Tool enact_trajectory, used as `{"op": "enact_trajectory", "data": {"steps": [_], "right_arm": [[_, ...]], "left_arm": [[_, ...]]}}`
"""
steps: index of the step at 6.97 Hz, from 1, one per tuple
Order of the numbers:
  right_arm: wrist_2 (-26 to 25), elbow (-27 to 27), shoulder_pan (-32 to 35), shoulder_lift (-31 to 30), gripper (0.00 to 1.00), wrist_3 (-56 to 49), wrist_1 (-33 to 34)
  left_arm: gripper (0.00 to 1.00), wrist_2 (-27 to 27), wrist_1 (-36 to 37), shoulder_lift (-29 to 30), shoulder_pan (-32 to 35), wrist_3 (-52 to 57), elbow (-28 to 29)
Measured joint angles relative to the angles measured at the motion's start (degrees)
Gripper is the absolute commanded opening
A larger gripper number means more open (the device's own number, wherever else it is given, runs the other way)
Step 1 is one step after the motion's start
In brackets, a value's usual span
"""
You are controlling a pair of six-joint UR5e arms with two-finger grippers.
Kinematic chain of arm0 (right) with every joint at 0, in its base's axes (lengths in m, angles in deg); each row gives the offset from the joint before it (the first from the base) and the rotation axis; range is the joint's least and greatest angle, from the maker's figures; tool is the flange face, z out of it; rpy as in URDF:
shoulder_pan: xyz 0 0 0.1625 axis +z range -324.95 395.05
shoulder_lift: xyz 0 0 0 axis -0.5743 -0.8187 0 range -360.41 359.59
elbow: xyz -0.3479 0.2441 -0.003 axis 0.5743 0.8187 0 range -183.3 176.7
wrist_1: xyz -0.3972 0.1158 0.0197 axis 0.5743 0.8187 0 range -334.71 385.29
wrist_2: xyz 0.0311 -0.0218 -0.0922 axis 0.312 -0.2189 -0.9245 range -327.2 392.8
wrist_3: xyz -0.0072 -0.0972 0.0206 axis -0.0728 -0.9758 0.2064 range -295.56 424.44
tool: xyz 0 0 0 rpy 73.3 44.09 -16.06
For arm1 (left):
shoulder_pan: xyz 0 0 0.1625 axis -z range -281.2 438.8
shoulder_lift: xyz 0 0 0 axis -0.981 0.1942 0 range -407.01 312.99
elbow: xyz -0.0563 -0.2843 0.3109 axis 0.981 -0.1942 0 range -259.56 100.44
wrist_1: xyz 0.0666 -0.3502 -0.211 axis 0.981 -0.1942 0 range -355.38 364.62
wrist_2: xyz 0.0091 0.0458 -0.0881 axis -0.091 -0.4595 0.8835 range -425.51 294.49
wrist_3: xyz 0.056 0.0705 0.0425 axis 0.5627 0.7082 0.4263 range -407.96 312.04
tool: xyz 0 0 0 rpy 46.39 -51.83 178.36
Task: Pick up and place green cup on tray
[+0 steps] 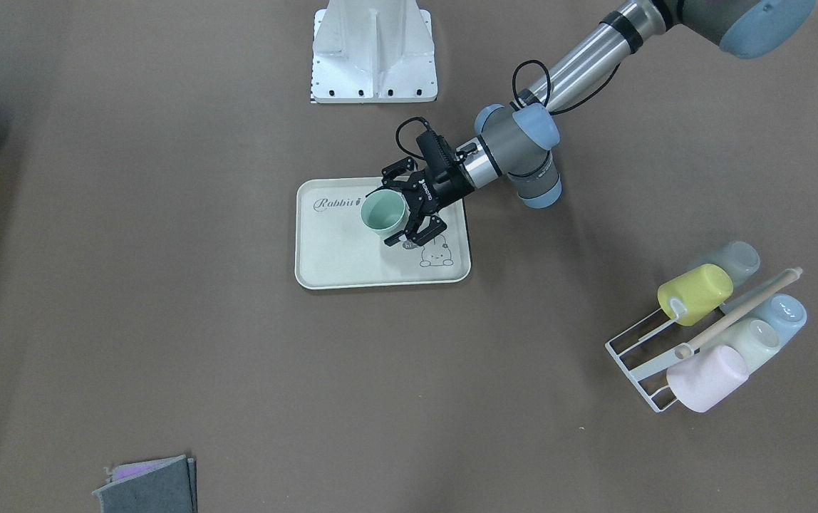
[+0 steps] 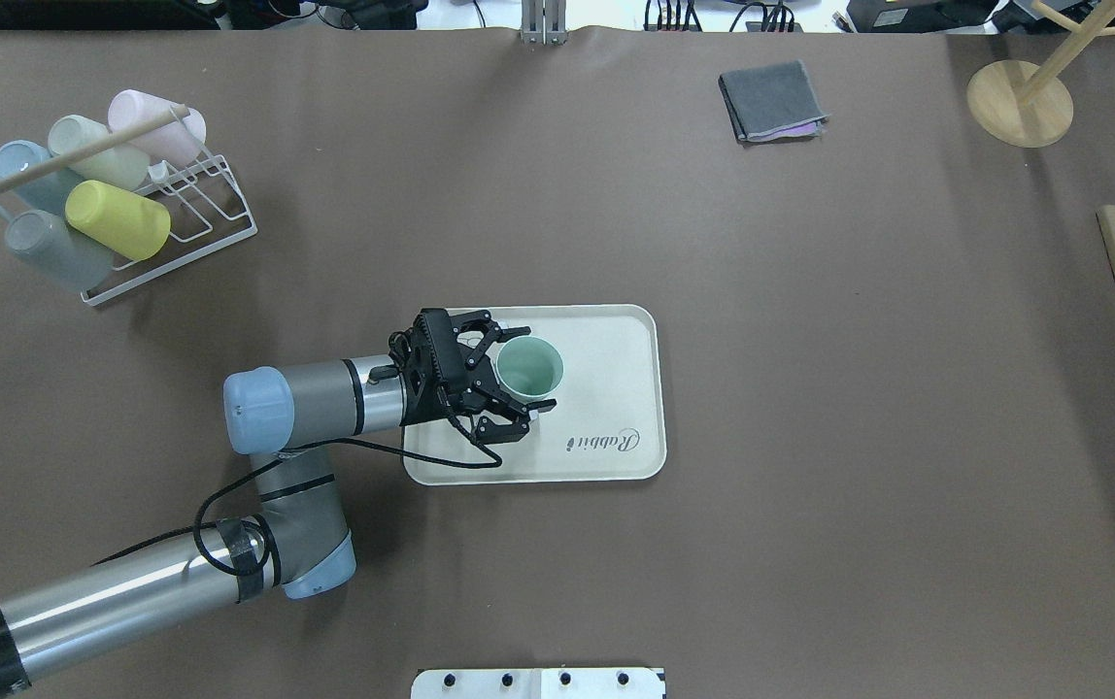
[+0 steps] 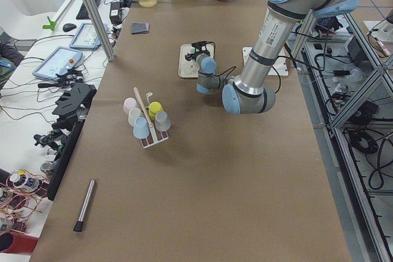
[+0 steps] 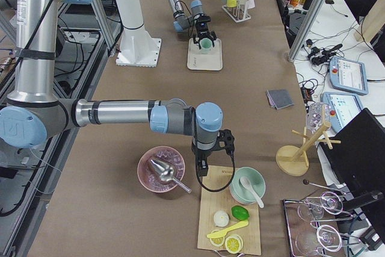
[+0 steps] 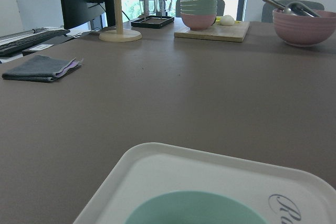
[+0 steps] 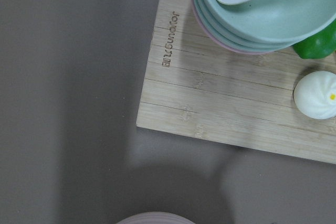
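Cup (image 1: 383, 212) on tray (image 1: 338, 256), fingers (image 1: 396, 171) seemingly apart.

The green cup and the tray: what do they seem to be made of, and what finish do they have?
The green cup looks like matte plastic: even mint colour, thin wall, no glare. The tray is likely plastic or melamine, matte cream: moulded raised rim, rounded corners, printed script and bunny. Neither is certain.

Brown table (image 2: 810, 388): tray (image 2: 630, 335), cup rack (image 2: 218, 218) (robot's left), cloth (image 2: 773, 100)
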Motion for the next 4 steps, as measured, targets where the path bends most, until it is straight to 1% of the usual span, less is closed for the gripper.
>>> {"op": "enact_trajectory", "data": {"steps": [2,4], "right_arm": [[0.0,0.0,0.0,0.0,1.00,0.0,0.0],[0.0,0.1,0.0,0.0,1.00,0.0,0.0]], "left_arm": [[0.98,-0.1,0.0,-1.1,0.0,0.0,-1.6],[0.98,-0.1,0.1,-2.9,0.1,0.0,-4.5]]}}
